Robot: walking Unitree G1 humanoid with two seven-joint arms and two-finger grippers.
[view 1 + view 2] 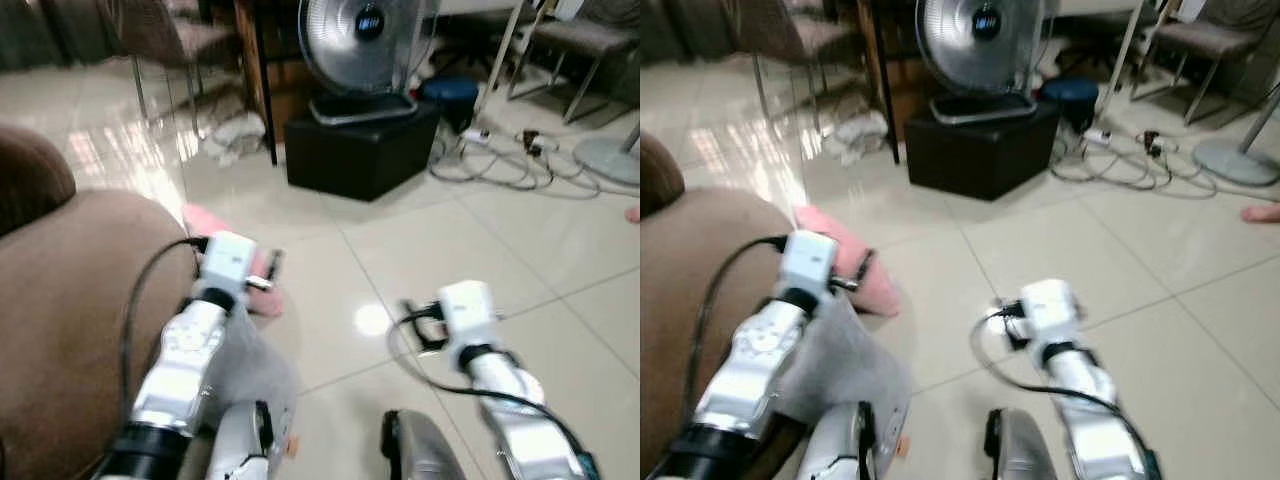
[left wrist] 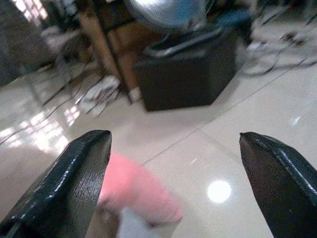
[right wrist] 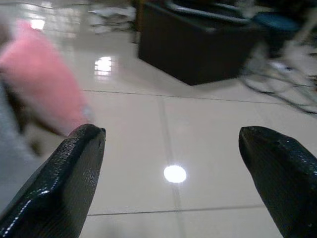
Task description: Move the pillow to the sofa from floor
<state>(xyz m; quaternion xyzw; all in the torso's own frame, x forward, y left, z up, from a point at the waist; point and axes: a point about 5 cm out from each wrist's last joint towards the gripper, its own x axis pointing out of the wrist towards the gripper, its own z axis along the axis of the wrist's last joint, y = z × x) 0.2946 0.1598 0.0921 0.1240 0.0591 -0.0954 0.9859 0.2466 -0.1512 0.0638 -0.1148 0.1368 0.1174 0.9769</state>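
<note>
A pink pillow (image 1: 845,250) lies on the tiled floor against the front of the brown sofa (image 1: 70,300), partly hidden behind my left wrist. The same pink pillow (image 2: 133,188) lies below and ahead of my left gripper (image 2: 173,144), which hovers above it, open and holding nothing. My right gripper (image 3: 171,131) is open too, over bare tiles to the right of the pink pillow (image 3: 42,84). A grey cloth (image 1: 250,370) lies beside the sofa under my left arm.
Ahead stand a black box (image 1: 360,150) with a fan (image 1: 365,40) on it, a wooden table leg (image 1: 262,80) and a chair (image 1: 165,40). Cables (image 1: 510,160) and a round stand base (image 1: 610,160) lie at the right. Open tiles (image 1: 480,240) stretch between.
</note>
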